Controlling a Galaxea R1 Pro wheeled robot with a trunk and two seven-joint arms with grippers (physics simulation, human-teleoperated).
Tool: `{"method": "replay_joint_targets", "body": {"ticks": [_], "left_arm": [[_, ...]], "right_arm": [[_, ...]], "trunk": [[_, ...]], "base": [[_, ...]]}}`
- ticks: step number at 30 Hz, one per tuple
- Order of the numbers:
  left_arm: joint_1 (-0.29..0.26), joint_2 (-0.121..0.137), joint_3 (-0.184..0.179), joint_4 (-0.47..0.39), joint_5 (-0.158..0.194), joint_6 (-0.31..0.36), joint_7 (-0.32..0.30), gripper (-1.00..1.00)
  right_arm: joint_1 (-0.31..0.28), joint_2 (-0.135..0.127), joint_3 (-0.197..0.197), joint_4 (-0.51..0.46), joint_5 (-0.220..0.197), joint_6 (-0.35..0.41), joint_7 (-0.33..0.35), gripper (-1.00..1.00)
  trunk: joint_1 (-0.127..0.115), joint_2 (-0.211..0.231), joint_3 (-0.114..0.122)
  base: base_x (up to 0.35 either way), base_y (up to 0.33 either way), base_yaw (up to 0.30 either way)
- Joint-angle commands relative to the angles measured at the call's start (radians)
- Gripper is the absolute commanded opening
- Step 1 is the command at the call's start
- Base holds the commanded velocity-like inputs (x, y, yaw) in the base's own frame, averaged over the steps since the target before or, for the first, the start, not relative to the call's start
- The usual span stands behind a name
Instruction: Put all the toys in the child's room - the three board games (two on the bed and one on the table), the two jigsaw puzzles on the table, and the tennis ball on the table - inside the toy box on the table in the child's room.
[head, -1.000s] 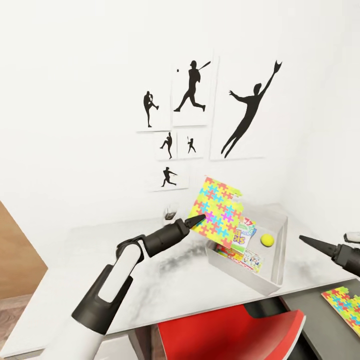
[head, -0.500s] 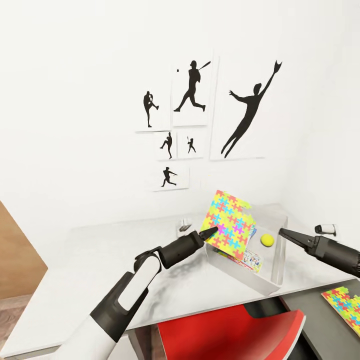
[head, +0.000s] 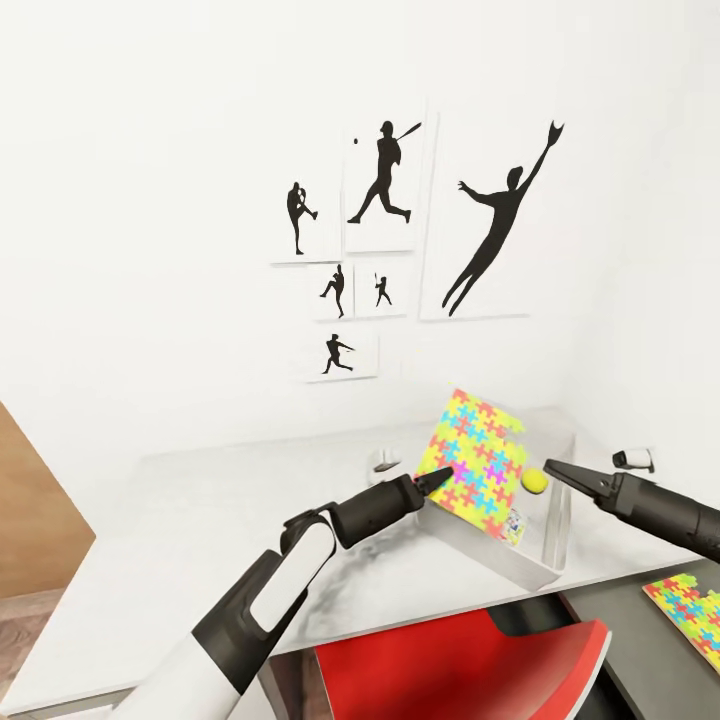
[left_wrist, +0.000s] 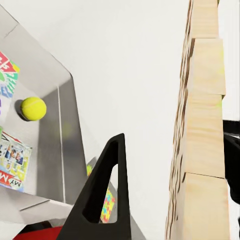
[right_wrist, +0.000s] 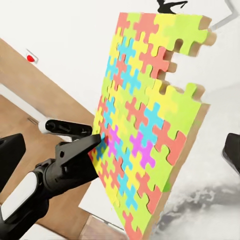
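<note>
The left gripper (head: 437, 480) pinches a thin multicolour jigsaw puzzle square (head: 473, 466) upright over the light grey lidless toy box (head: 500, 556), where the yellow-green tennis ball (head: 535, 481) already lies. The right gripper (head: 556, 470), at the box's 3 o'clock, is open. A second puzzle square (head: 690, 607) waits on the dark grey tabletop (head: 640, 650).

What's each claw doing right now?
Left claw: shut on the jigsaw puzzle, held over the toy box.
Right claw: appears open, empty.

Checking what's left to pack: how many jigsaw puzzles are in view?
2: one jigsaw puzzle held by the left gripper over the toy box; another puzzle lying on the dark desk top.
</note>
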Motion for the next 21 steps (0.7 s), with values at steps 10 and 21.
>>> {"method": "replay_joint_targets", "body": {"ticks": [10,21], "left_arm": [[0.000,0.000,-0.002,0.000,0.003,0.000,-0.098,-1.00],[0.001,0.002,-0.001,0.000,0.005,-0.001,-0.115,-1.00]], "right_arm": [[-0.002,0.006,0.011,0.000,0.004,0.004,0.005,1.00],[-0.003,0.008,0.012,0.000,0.005,0.004,0.004,1.00]], "trunk": [[0.000,-0.001,-0.002],[0.000,-0.001,-0.002]], "base": [[0.000,0.000,0.000],[0.000,0.000,0.000]]}}
